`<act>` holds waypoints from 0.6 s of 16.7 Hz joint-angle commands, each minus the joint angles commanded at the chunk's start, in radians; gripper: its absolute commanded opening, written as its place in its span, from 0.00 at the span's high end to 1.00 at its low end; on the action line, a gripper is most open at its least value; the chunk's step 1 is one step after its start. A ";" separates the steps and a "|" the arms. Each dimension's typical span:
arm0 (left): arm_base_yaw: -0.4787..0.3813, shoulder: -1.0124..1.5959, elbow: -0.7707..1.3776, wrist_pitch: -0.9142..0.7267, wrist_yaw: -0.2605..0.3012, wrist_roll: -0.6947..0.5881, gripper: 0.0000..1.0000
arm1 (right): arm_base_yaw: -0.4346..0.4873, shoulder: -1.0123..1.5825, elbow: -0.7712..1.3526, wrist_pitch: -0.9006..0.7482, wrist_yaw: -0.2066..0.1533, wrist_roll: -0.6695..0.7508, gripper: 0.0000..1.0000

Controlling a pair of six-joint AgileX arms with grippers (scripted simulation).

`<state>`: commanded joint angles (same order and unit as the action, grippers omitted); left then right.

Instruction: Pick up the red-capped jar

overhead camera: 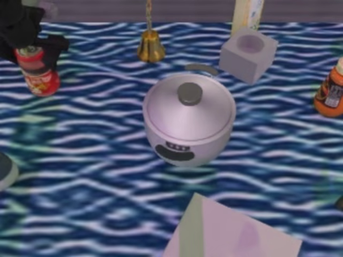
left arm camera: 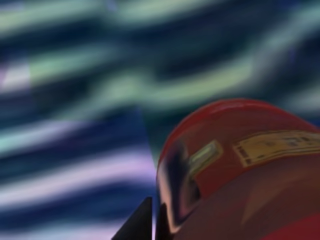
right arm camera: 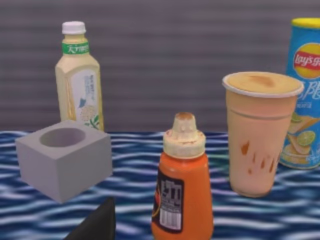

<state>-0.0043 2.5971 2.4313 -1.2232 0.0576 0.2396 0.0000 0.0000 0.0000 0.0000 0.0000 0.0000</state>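
The red-capped jar point(overhead camera: 40, 77) is at the table's far left, its red-and-white label facing up and its lid under my left gripper point(overhead camera: 33, 53). The black fingers point(overhead camera: 55, 45) close around the jar's upper part from both sides, so the gripper is shut on it. In the left wrist view the jar point(left arm camera: 240, 175) fills the near corner, with one dark fingertip point(left arm camera: 136, 225) against its side. My right gripper point(overhead camera: 339, 202) sits parked at the table's right edge, barely in view.
A lidded grey pot point(overhead camera: 188, 118) stands mid-table. Behind it are a brass bell point(overhead camera: 150, 47) and a grey cube with a round hole point(overhead camera: 248, 53). The orange bottle point(overhead camera: 331, 91) is at the right edge, a pale box point(overhead camera: 230, 235) at the front.
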 joint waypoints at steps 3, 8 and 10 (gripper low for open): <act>0.005 -0.069 -0.069 -0.001 -0.001 -0.001 1.00 | 0.000 0.000 0.000 0.000 0.000 0.000 0.00; 0.017 -0.359 -0.343 -0.009 -0.003 0.002 1.00 | 0.000 0.000 0.000 0.000 0.000 0.000 0.00; 0.023 -0.457 -0.440 -0.014 -0.004 0.003 1.00 | 0.000 0.000 0.000 0.000 0.000 0.000 0.00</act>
<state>0.0182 2.1406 1.9917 -1.2368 0.0532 0.2425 0.0000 0.0000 0.0000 0.0000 0.0000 0.0000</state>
